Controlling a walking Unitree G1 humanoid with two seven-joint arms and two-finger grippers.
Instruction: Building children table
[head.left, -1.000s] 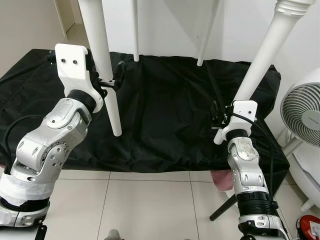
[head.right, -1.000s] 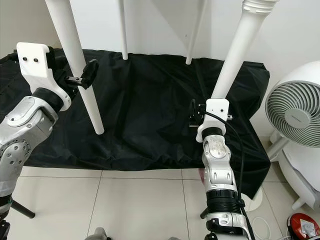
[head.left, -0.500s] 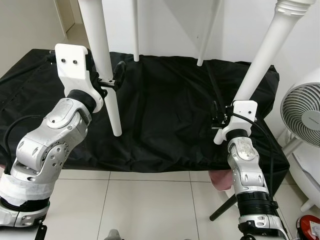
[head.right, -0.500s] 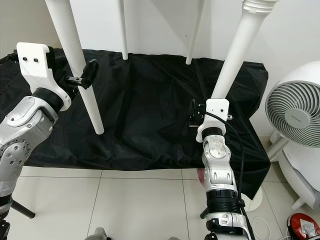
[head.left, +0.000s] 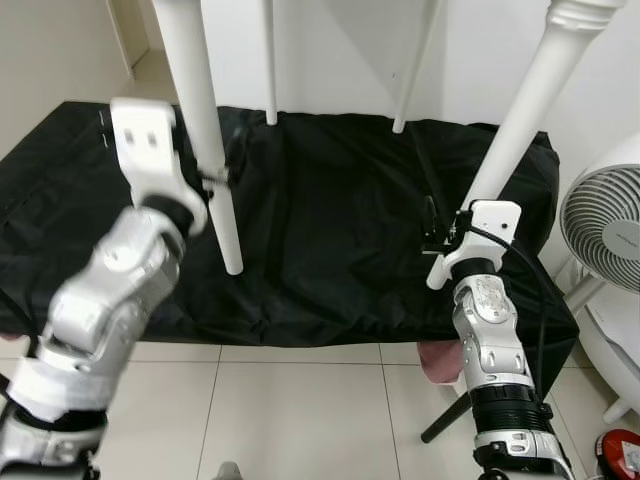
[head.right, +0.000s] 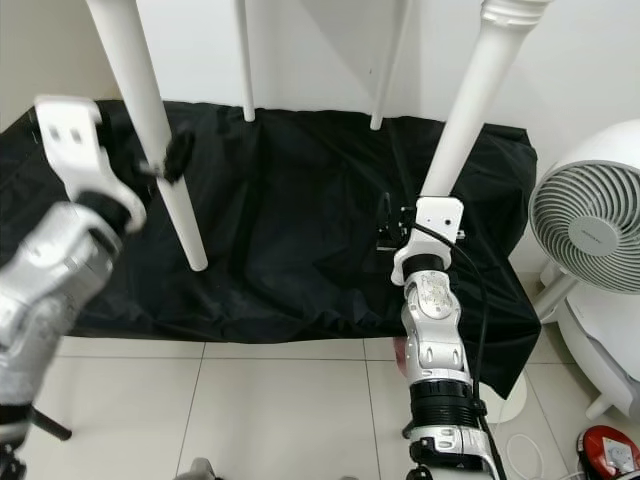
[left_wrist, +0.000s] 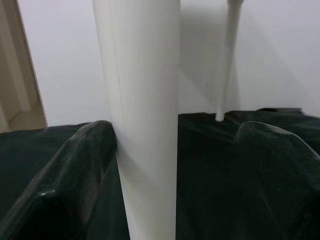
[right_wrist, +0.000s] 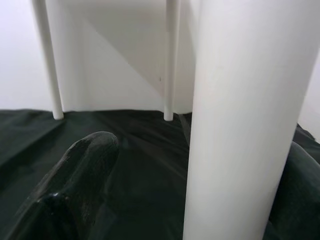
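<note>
While two white table legs are held up over a black cloth (head.left: 330, 220), the left arm is seen blurred in the head views. The left gripper (head.left: 218, 178) is set around the left table leg (head.left: 205, 130) partway up. In the left wrist view one black finger (left_wrist: 75, 170) is pressed right against that leg (left_wrist: 142, 115), but the other finger (left_wrist: 272, 165) is kept apart from it with a gap showing, so the grip isn't fully closed on it.

The right gripper (head.left: 440, 235) is wrapped around the lower end of the right table leg (head.left: 515, 120), which is tilted, its ridged top end up high. How tight those fingers are can't really be told, since one finger (right_wrist: 75, 180) is seen clear of the leg (right_wrist: 240, 120) and the other is mostly hidden behind it.

Two thinner white legs (head.left: 270, 60) are stood on the cloth by the wall further back. A white fan (head.left: 605, 225) is parked just beside the cloth on the right, on the tiled floor (head.left: 300, 410).
</note>
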